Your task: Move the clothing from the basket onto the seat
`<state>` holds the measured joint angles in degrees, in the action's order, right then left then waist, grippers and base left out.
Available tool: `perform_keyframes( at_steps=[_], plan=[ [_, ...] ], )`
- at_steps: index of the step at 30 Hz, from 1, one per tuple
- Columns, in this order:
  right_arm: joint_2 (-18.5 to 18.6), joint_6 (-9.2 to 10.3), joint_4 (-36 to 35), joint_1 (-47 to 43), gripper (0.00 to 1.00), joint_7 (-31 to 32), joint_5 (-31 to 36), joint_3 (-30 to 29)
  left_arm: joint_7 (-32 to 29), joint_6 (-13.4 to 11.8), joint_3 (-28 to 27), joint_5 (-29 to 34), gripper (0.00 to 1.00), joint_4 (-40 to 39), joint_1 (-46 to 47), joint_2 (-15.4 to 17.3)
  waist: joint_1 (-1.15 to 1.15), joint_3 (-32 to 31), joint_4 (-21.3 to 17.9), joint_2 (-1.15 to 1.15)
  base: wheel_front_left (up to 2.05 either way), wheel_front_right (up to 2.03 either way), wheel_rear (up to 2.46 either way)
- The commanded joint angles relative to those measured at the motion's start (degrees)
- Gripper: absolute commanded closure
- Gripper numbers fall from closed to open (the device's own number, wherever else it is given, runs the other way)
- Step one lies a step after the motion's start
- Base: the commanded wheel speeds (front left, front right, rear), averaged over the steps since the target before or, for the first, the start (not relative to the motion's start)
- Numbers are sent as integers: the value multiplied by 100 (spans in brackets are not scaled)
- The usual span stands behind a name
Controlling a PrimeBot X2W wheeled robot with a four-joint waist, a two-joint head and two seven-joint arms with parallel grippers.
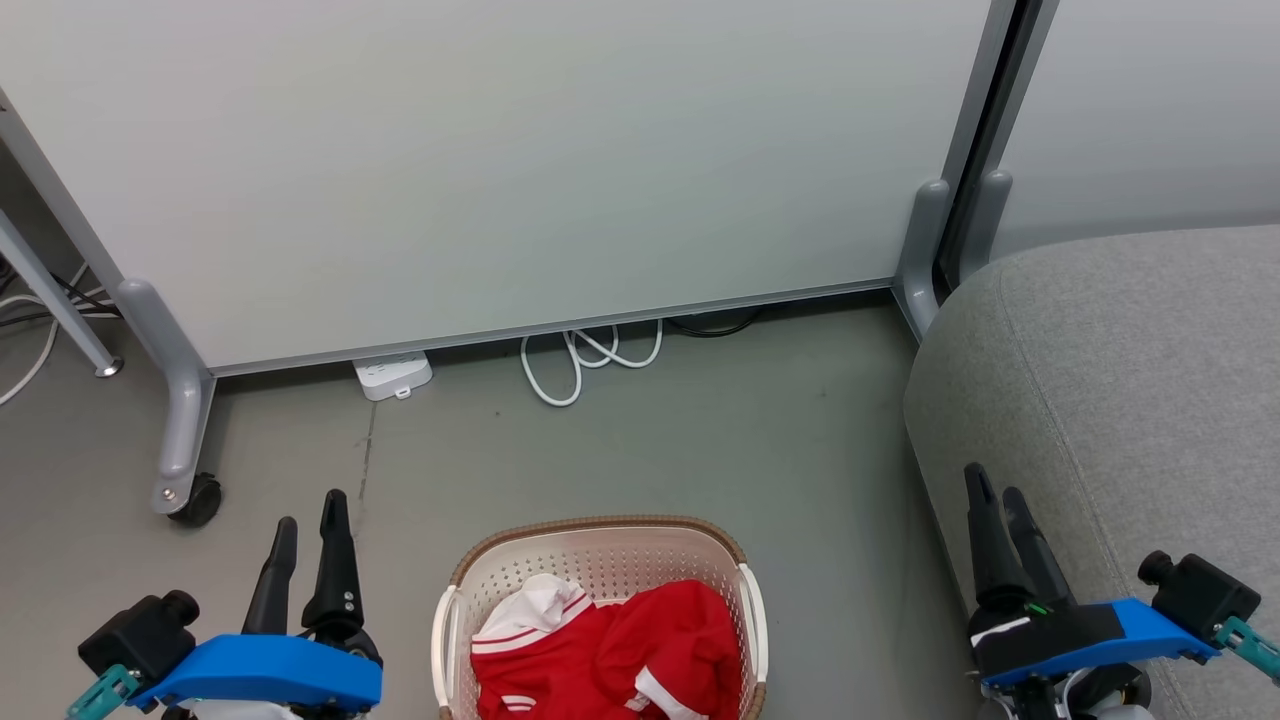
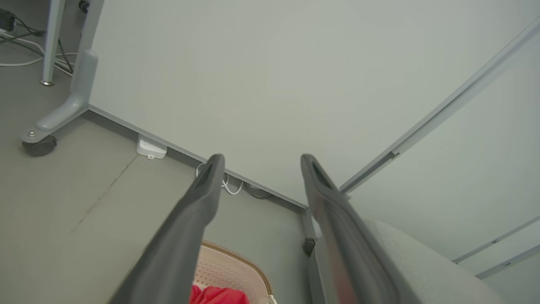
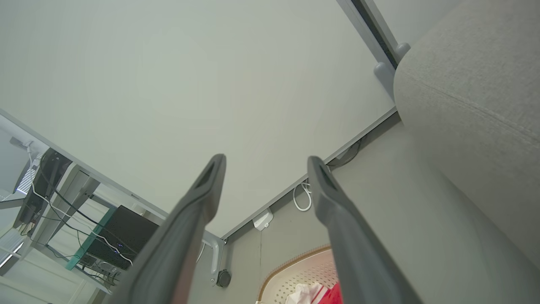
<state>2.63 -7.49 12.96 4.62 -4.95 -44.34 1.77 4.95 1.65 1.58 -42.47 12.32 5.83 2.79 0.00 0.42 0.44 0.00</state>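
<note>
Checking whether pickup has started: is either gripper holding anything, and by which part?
Nothing is held. The left gripper and right gripper stand open and empty; the clothing lies in the basket.

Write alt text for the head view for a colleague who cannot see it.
A cream basket of red clothing sits on the grey floor at bottom centre, between the left gripper and right gripper, both open and empty. The grey seat stands to the right; behind are a white partition, a power strip and a looped white cable.
</note>
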Motion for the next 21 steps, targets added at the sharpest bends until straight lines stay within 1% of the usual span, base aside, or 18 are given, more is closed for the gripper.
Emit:
perform_keyframes(
  at_steps=[1, 21],
  plan=[
    [25, -2, -36, 149, 0, -57, 190, 32, 59, -27, 25, 185, 0, -55, 154, 53, 0, 0, 3, 0, 0, 0, 0],
    [29, -1, 58, 175, 0, -389, 1552, 190, 386, -195, 327, 1487, 0, 86, 206, 121, 0, -30, 66, 0, 0, 0, 0]
  ],
)
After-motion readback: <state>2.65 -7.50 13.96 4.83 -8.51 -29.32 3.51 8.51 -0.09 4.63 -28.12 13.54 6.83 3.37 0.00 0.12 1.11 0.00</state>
